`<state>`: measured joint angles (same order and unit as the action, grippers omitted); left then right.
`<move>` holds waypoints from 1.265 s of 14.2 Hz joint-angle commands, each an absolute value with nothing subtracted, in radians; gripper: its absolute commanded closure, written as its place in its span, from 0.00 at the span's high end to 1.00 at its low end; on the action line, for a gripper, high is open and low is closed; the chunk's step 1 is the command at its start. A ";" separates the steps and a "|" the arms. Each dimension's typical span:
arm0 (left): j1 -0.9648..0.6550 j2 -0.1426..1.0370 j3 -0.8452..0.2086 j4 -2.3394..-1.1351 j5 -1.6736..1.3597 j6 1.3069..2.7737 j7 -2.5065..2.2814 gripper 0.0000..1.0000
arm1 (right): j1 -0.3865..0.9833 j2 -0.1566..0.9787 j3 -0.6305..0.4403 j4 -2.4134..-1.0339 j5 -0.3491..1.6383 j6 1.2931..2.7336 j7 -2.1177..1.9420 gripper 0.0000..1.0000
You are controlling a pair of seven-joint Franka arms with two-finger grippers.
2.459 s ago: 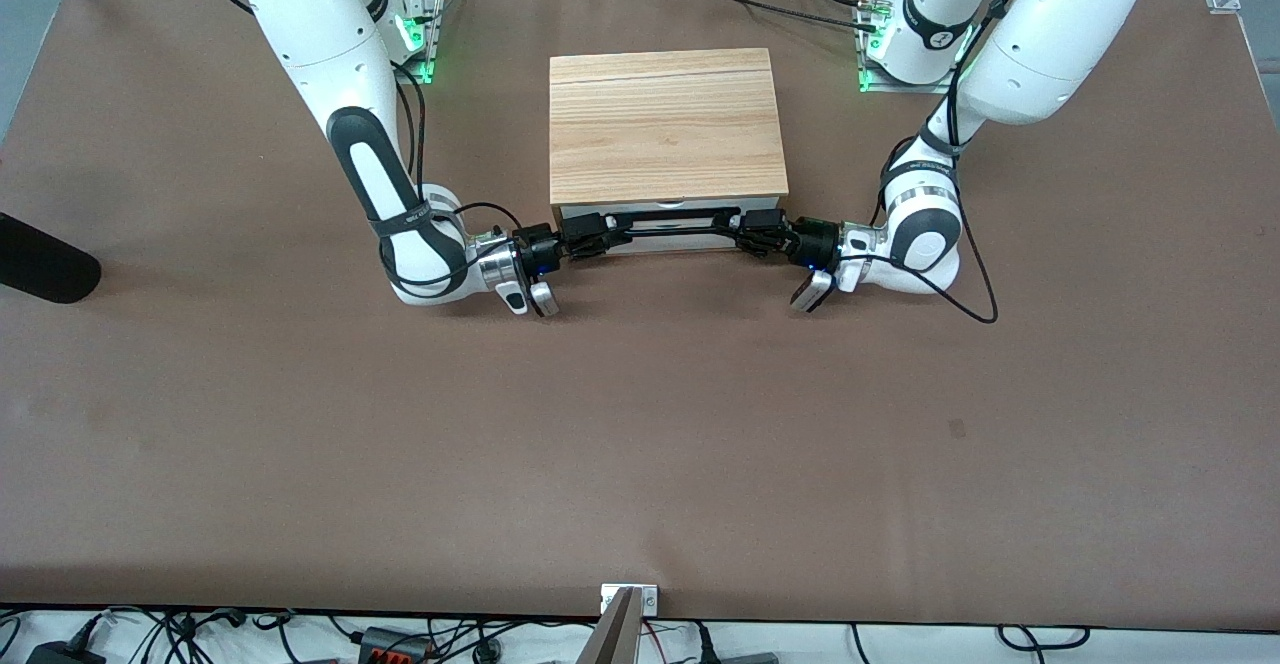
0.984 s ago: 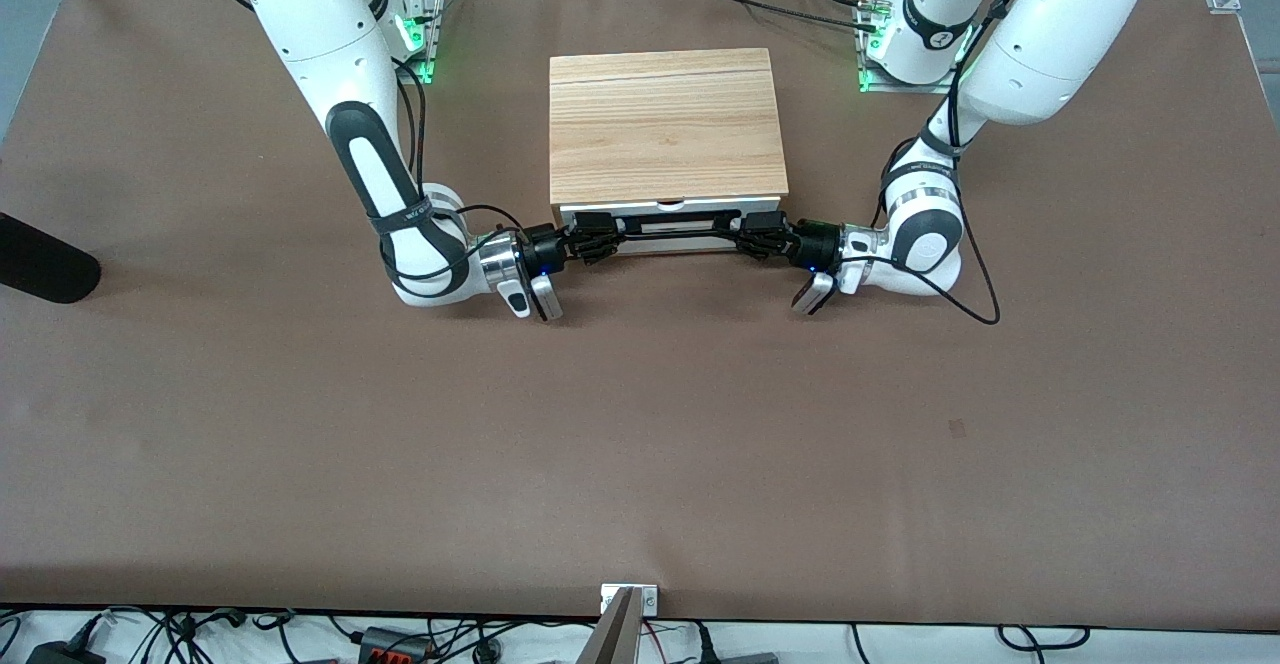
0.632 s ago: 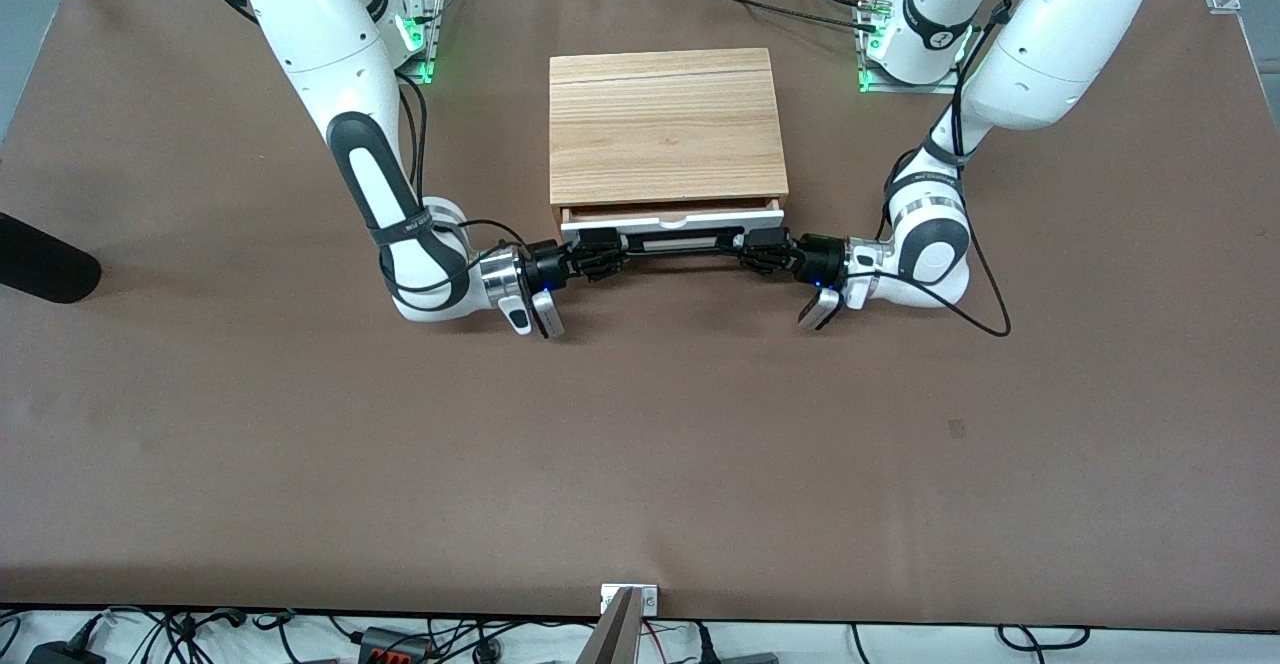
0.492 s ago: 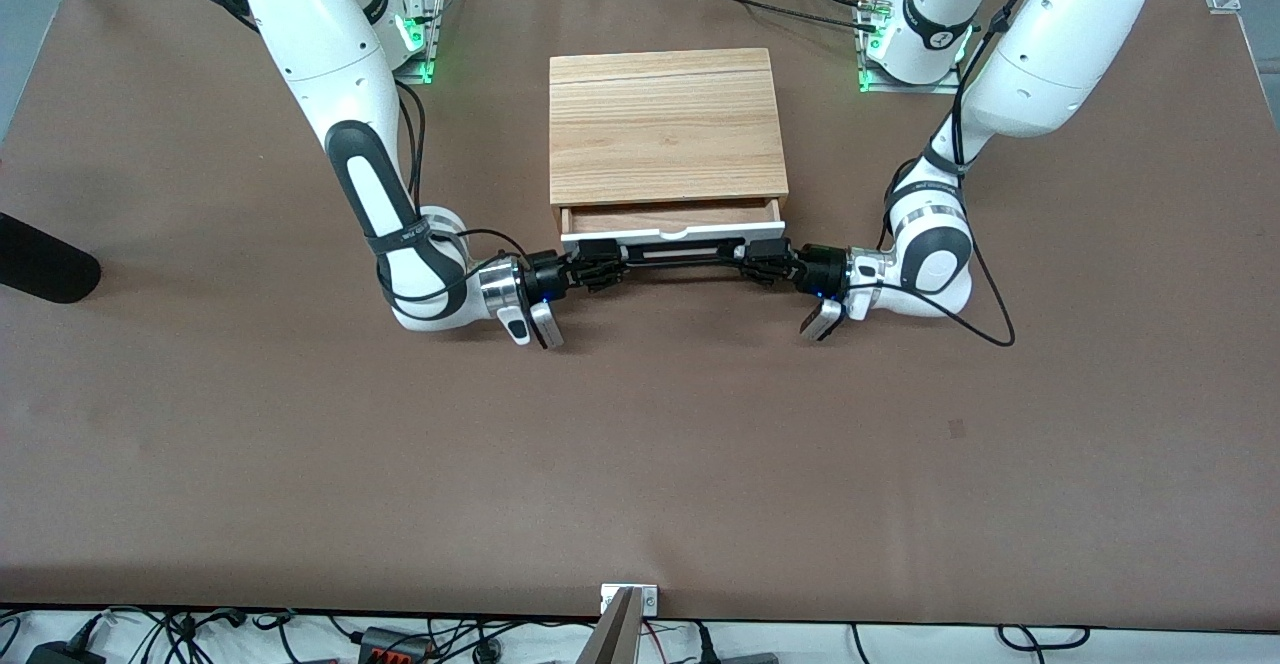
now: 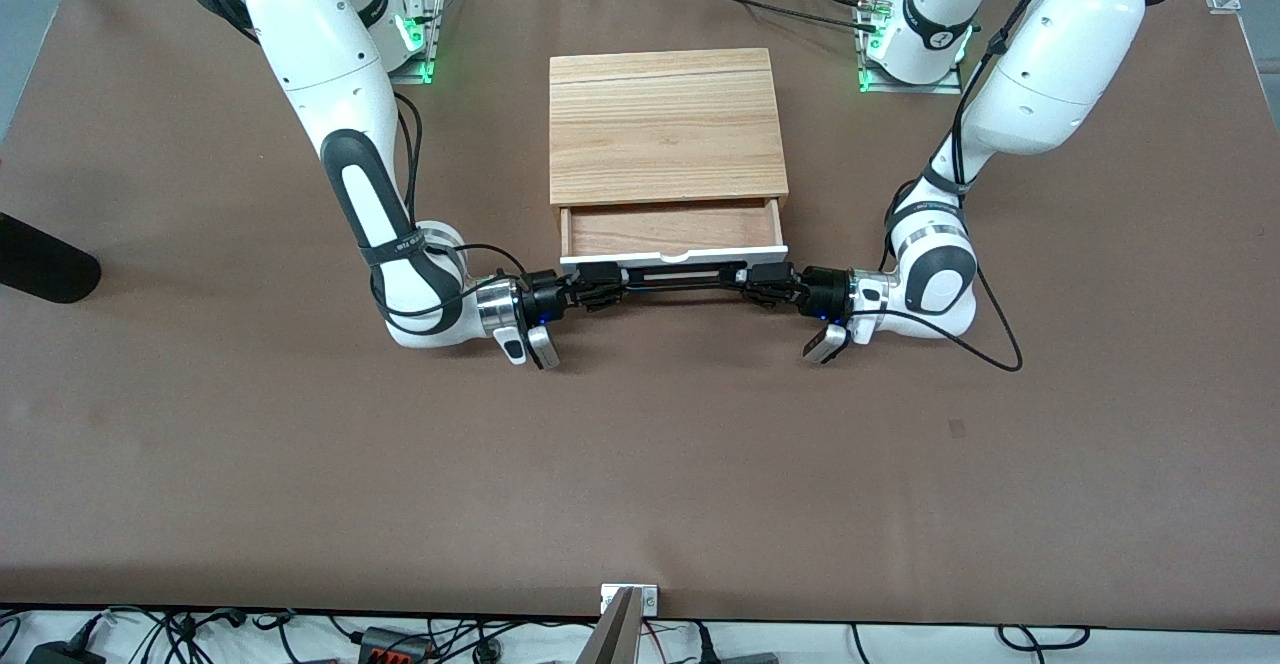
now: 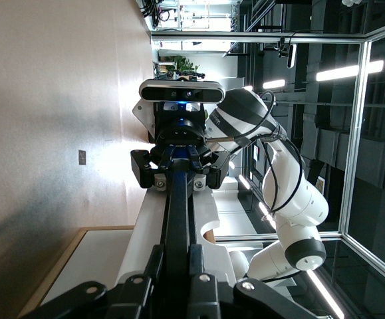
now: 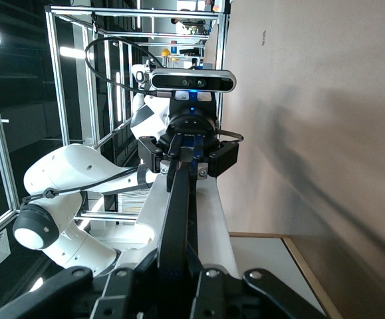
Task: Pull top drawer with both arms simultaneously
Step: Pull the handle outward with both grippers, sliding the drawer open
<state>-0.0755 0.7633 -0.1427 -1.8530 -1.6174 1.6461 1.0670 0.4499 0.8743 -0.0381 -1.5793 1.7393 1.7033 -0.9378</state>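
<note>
the top drawer (image 5: 672, 230) stands part way out of the light wooden box (image 5: 666, 124), showing a smooth reddish-brown floor and a white front panel. its front panel has a small notch. the left pincer's long black fingers lie along the front panel, the right pincer's overlapping them. nearer the front camera than the drawer, the brown matte counter (image 5: 640, 464) lies bare.

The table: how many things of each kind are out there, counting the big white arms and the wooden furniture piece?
White robot arms: 2, the right arm and the left arm
Light wooden boxes: 1
Open drawers: 1, the top drawer
Total: 4
</note>
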 commanded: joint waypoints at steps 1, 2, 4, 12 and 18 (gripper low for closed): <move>-0.061 0.778 -0.150 -1.812 -1.626 1.611 1.072 0.01 | 0.434 0.934 -0.052 -1.476 1.744 1.721 -0.879 0.10; -0.061 0.788 -0.150 -1.803 -1.626 1.609 1.071 0.01 | 0.434 0.949 -0.051 -1.450 1.746 1.732 -0.877 0.10; -0.061 0.790 -0.150 -1.801 -1.626 1.609 1.071 0.11 | 0.434 0.974 -0.051 -1.416 1.747 1.743 -0.864 0.10; -0.057 0.787 -0.150 -1.804 -1.620 1.608 1.081 1.00 | 0.434 0.985 -0.051 -1.378 1.747 1.789 -0.831 0.99; -0.055 0.772 -0.143 -1.796 -1.588 1.611 1.066 1.00 | 0.437 0.977 -0.051 -1.376 1.746 1.795 -0.810 1.00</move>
